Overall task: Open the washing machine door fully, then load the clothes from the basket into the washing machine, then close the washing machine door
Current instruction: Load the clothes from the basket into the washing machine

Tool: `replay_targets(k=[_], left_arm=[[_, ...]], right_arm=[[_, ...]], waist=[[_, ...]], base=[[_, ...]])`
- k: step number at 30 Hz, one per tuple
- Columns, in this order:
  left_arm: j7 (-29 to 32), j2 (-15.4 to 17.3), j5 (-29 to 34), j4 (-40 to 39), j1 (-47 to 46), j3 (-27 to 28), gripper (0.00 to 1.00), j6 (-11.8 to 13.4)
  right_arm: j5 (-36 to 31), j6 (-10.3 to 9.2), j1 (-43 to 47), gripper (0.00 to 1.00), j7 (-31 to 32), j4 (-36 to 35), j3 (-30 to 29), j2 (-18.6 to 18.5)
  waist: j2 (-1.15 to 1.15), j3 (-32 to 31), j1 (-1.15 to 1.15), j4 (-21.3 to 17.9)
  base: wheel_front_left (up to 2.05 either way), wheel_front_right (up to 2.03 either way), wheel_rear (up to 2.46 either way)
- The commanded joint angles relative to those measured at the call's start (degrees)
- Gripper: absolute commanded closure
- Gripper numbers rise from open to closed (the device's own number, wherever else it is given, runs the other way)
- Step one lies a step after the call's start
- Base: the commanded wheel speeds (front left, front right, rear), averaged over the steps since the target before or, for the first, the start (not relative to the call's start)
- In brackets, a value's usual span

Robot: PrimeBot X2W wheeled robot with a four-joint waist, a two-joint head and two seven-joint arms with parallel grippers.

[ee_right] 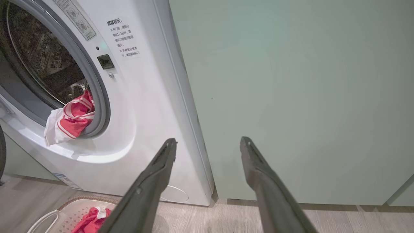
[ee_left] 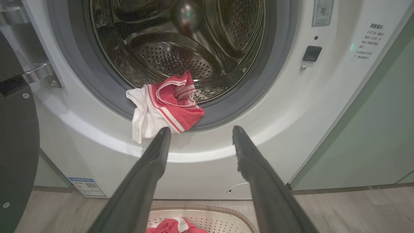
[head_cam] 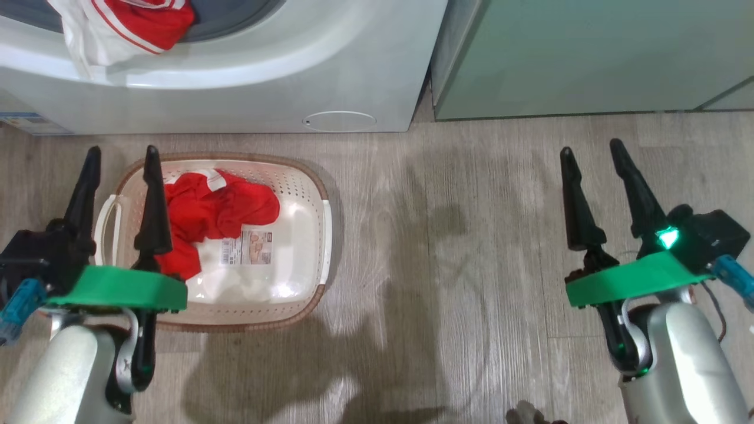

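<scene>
Head view looks down on the left gripper point(head_cam: 122, 149), its two dark fingers spread wide and holding nothing, poised above the left end of the basket point(head_cam: 294, 176), which sits on the wood floor point(head_cam: 447, 235) just in front of the washing machine point(head_cam: 330, 70). A bunched red garment point(head_cam: 218, 206) lies in the basket's left half, its white neck label upward, beside the label point(head_cam: 247, 247) on the basket floor. The right gripper point(head_cam: 592, 146) is likewise wide open and empty, well apart over bare floor before the pale green cabinet point(ee_right: 291, 97). From the left wrist, the washing machine door point(ee_left: 16, 145) stands swung aside at the left edge, and a red-and-white striped garment point(ee_left: 165, 103) hangs half out of the steel drum point(ee_left: 181, 55), draped over the grey gasket point(ee_left: 97, 94). Loading looks partly done. To do it well, the left gripper should descend straight onto the thickest mound of red cloth, away from the perforated wall, and close on a full fold, not a thin edge. It should lift clear of the brown rim, then carry the cloth past the gasket and deep into the drum before letting go. The striped garment likely needs pushing inward too, or the door would pinch it.
</scene>
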Motion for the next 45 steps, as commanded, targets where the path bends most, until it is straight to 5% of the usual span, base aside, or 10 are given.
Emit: replay_targets(k=[1,27,34,45], left_arm=[[-0.28,0.92,0.78,-1.09,-0.27,2.26,0.00,-0.38],[1.03,0.54,-0.26,3.45,-6.94,3.44,0.00,-3.02],[5.74,3.40,-2.41,7.67,-18.36,4.73,0.00,-5.77],[21.58,11.27,-7.17,23.41,-37.43,4.82,0.00,-12.97]], right_arm=[[-0.53,0.00,1.17,0.00,0.57,-1.94,1.19,-0.15],[-0.10,0.00,0.92,0.00,0.77,-3.85,1.29,-0.15],[0.33,0.00,-0.70,0.00,0.12,-4.43,2.07,-0.15],[3.08,0.00,-3.98,0.00,-1.87,-2.26,5.24,-0.15]], waist=[[0.00,-0.30,0.00,0.08],[0.00,2.34,0.00,0.30],[0.00,6.53,0.00,-1.21],[0.00,12.17,0.00,-6.06]], base=[[0.00,0.00,0.00],[0.00,0.00,0.00],[0.00,0.00,0.00],[0.00,0.00,0.00]])
